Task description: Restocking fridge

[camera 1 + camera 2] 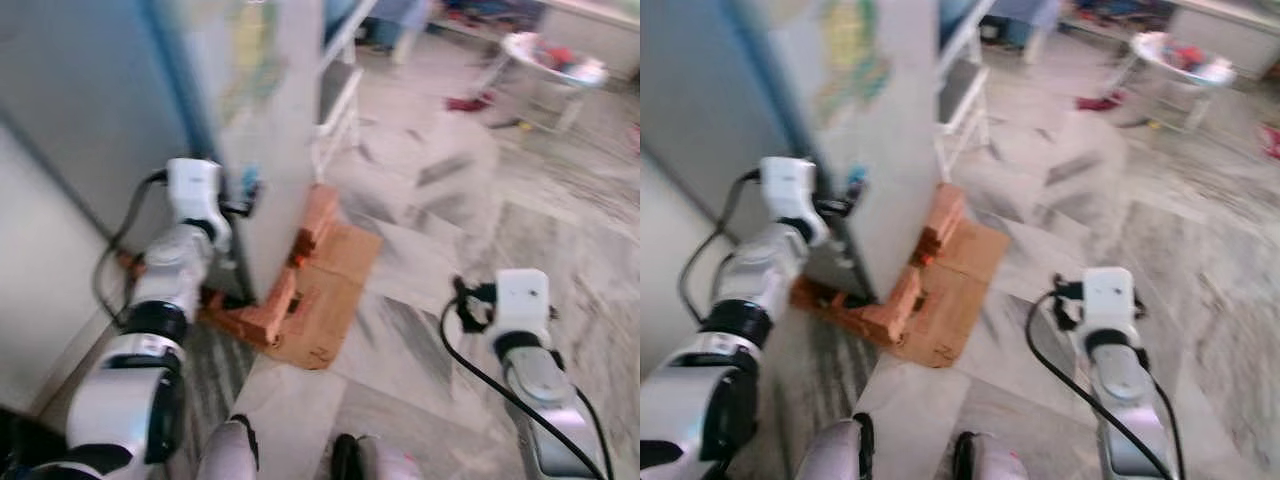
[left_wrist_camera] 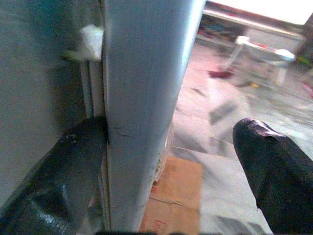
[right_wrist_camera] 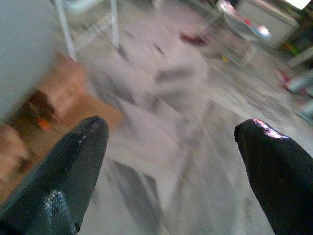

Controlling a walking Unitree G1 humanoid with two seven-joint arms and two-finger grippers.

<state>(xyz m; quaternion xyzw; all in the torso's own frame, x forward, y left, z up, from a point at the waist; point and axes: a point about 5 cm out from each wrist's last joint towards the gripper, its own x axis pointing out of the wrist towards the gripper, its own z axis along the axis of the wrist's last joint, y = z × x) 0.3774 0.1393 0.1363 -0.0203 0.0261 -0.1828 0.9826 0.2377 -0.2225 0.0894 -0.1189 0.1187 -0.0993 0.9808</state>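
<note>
Two grippers are mine, and only the left gripper (image 2: 168, 161) is at work. On the far left stands the fridge (image 1: 90, 110), its door (image 1: 270, 120) at most barely ajar, and I face its thin free edge. My left jaws are spread wide and straddle that edge: one finger (image 2: 68, 171) is tucked in the gap between door and fridge body and looks to be touching the door's inner face, the other finger (image 2: 274, 171) hangs well out over the floor, touching nothing. So nothing is clamped; I am hooked behind the door, not holding it.

What could go wrong, as I judge it: the inner finger has only a shallow purchase, so if I pull at an angle it may slide off the edge and the door swing back. Just right of the door's foot, bricks (image 1: 275, 305) and a cardboard sheet (image 1: 330, 290) lie on the floor (the fridge seems propped on them), and a careless step or a hard tug could knock them.

Further right, my right gripper (image 3: 171, 161) hangs low over the marble floor (image 1: 450, 200), jaws open and empty, well apart from the fridge. No item to restock is in my jaws.
</note>
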